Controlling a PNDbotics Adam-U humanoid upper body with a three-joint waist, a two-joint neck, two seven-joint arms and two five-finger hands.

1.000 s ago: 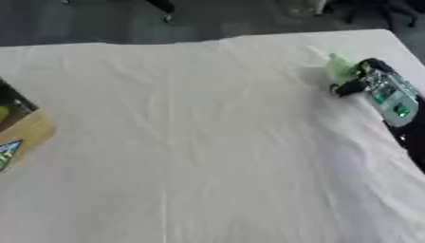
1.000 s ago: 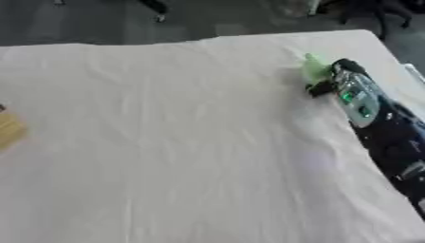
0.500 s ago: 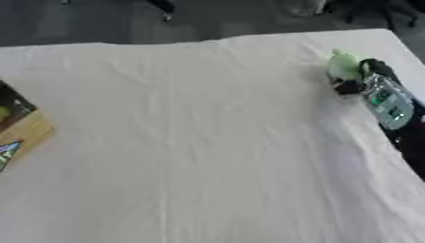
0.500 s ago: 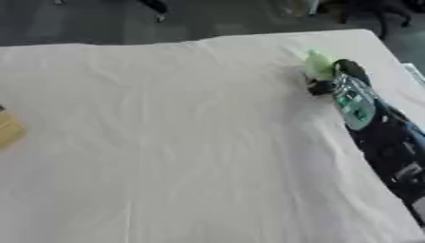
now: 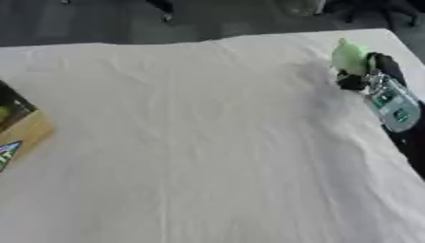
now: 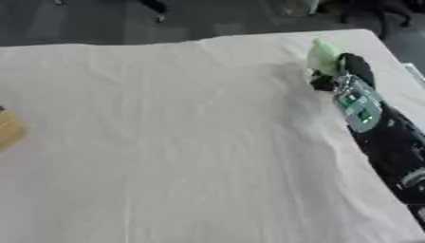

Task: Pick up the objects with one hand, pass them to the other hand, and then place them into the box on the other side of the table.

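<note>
1. The right hand (image 6: 345, 71) reaches along the bench's (image 5: 207, 142) right edge; the green object (image 6: 324, 56) is at its far tip, held in the fingers
2. The fingers are closed on it, lifting it
3. The object is pale green, rounded, its top pointing away
4. The box (image 5: 18, 124) sits at the left edge, well apart; no left hand shows

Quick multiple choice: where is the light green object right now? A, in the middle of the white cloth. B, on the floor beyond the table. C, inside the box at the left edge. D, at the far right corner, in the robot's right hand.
D: the green object is at the table's far right corner with the right hand lifting it, far from the box at the left edge.
</note>
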